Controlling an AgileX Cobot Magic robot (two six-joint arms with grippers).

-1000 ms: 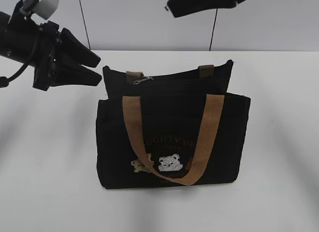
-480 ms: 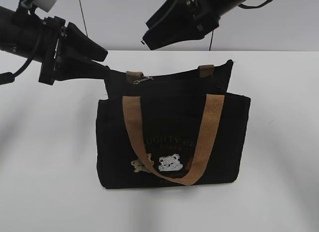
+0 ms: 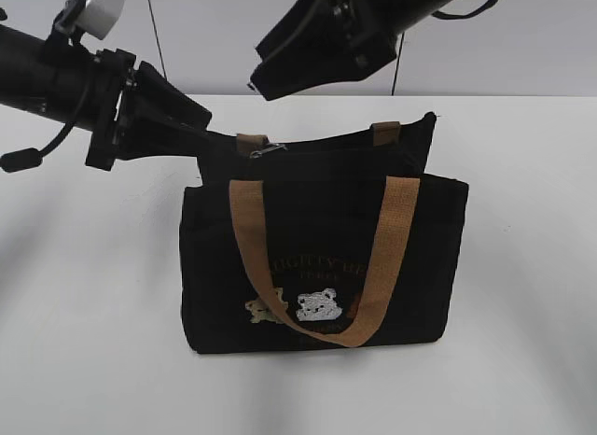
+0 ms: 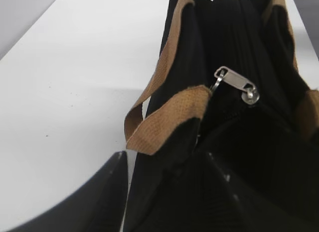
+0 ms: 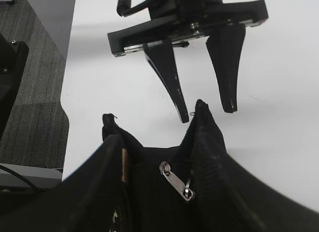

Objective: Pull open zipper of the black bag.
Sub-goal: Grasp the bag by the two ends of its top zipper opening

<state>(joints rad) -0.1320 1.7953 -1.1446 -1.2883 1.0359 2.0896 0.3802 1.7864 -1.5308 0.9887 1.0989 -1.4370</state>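
A: While the black bag (image 3: 322, 258) stands upright on the table (image 3: 93, 314), where is the pull tab (image 4: 235, 82)?

B: At my left gripper's (image 5: 202, 105) end of the zipper (image 4: 239, 23), which is shut. My jaws stand apart astride that corner; right gripper (image 3: 280, 76) hovers above, parted, empty. Pulling not begun

A white worktop (image 3: 84, 295) is filling most of the exterior view, with soft grey shadows lying across it. Behind it a pale wall (image 3: 215, 34) is rising, with two thin dark lines (image 3: 157, 43) running down it. In the right wrist view, grey striped carpet (image 5: 30, 67) is showing past the worktop's edge, with dark equipment (image 5: 10, 67) standing on it at the left.
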